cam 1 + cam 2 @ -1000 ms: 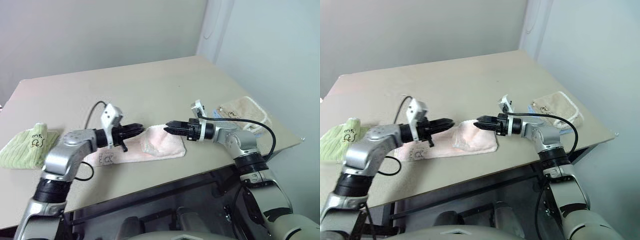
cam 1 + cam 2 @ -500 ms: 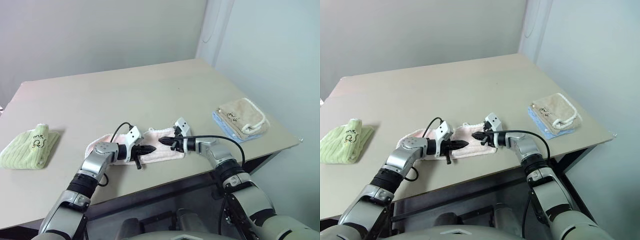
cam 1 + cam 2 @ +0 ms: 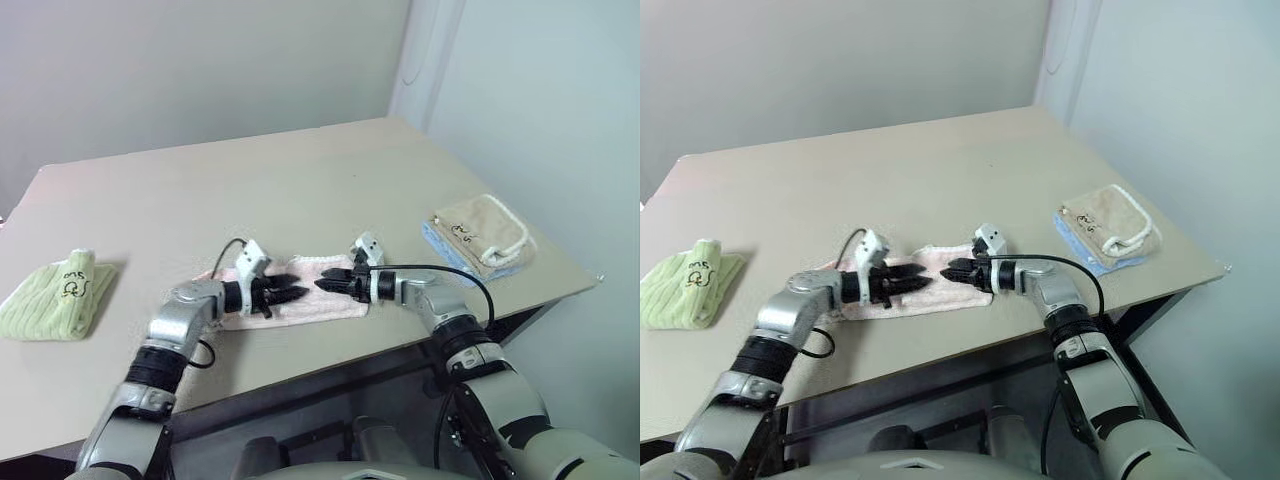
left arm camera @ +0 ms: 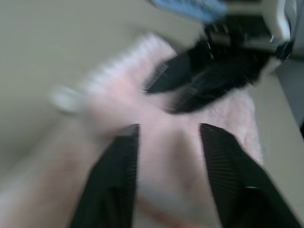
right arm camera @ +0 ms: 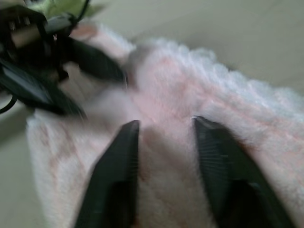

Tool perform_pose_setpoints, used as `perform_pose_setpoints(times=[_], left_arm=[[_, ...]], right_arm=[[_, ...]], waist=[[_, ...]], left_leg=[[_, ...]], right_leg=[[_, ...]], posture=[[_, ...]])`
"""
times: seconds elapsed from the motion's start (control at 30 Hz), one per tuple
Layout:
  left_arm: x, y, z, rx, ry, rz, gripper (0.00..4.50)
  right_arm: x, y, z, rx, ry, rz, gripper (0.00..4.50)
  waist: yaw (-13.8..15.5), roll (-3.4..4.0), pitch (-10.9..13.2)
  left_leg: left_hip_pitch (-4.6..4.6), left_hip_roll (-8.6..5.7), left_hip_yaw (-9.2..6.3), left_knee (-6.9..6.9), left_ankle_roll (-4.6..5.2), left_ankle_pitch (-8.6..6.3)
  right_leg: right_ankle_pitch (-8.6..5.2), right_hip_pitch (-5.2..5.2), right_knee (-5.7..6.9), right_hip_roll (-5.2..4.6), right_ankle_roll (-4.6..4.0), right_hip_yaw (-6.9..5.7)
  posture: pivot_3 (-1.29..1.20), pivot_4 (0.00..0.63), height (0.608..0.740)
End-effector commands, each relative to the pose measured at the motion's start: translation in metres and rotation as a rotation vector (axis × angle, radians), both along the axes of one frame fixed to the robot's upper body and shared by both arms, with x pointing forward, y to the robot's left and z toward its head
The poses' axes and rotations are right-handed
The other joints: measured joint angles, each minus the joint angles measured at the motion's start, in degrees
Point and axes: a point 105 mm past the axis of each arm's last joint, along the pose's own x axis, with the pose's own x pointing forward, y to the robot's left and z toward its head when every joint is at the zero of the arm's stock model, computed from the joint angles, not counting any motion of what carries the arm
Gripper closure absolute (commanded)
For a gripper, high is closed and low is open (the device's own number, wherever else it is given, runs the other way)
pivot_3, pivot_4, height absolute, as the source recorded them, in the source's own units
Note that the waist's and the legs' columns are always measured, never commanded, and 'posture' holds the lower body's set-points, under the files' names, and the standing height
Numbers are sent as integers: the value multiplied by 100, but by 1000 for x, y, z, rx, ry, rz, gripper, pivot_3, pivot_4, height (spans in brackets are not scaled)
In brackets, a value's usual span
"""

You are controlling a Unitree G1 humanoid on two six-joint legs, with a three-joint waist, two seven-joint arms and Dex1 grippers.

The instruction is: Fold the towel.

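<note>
In the left eye view, the towel (image 3: 300, 295) lay folded near the table's (image 3: 300, 180) front edge, at lower centre of the frame. Both arms had dropped since a second before, when they hovered empty above the pink cloth; it rested flat on the table. The left gripper (image 3: 293, 293) and the right gripper (image 3: 328, 286) met tip to tip over it, jaws parted, where a moment earlier they were pinched shut. That reads as a release: one fold seems laid down. A green towel (image 3: 60, 295) sat far to the left, a beige towel (image 3: 480, 232) far to the right, both well apart from the work. The table's upper half was bare, so there was ample room beyond the towel; its front edge ran close below the towel.

The right eye view showed the same: the towel just inside the front edge, and the grippers low over it.

In the left wrist view, the left fingers (image 4: 118, 180) stood apart with pink terry lying between and under them, nothing pinched; the right gripper showed dark beyond.

In the right wrist view, the right fingers (image 5: 118, 171) were likewise spread above the towel's ribbed surface, gripping nothing, with the left gripper opposite.
</note>
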Motion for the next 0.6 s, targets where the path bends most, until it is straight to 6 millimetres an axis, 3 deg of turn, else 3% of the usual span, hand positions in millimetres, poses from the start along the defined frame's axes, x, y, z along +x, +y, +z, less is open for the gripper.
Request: perform_pose_setpoints(times=[0.03, 0.13, 0.23, 0.33, 0.5, 0.6], left_arm=[[-9, 25, 40, -33, -69, 70, 1099], [-22, 51, 56, -45, -34, 183, 51], [-47, 73, 53, -37, 100, 258, 51], [-72, 96, 44, -59, 223, 357, 51], [-112, 111, 28, -85, 416, 456, 51], [-119, 124, 22, -112, 475, 539, 51]], right_arm=[[1, 1, 46, 98, -86, 55, 1377], [-4, 3, 71, 163, -97, 74, 319], [-11, 6, 94, 251, -65, 92, 319], [-17, 13, 103, 269, -68, 107, 319], [-24, 23, 93, 262, -18, 113, 319], [-26, 27, 86, 260, 11, 114, 319]], waist=[[-5, 11, 6], [1, 12, 8], [-8, 10, 11], [-29, 12, 12], [-88, 5, 16], [-104, 6, 21]], left_leg=[[-3, 1, 0, -6, 0, 0], [-3, 3, -2, -12, 1, -1], [-4, 8, -3, -13, 1, -1], [-2, 8, -2, -14, 0, -1], [-2, 12, -9, -15, -1, -2], [-2, 12, -11, -15, -2, -2]], right_leg=[[-1, -6, 0, 0, -1, 0], [-5, -8, -5, -1, -2, -1], [-7, -9, -9, -1, -2, -2], [-11, -9, -11, -2, -9, -3], [-16, -10, -15, -3, -17, -9], [-17, -7, -20, -11, -18, -11]], posture=[[0, 0, 740], [0, 0, 740], [0, 0, 740], [0, 0, 740], [0, 0, 740], [0, 0, 740]])
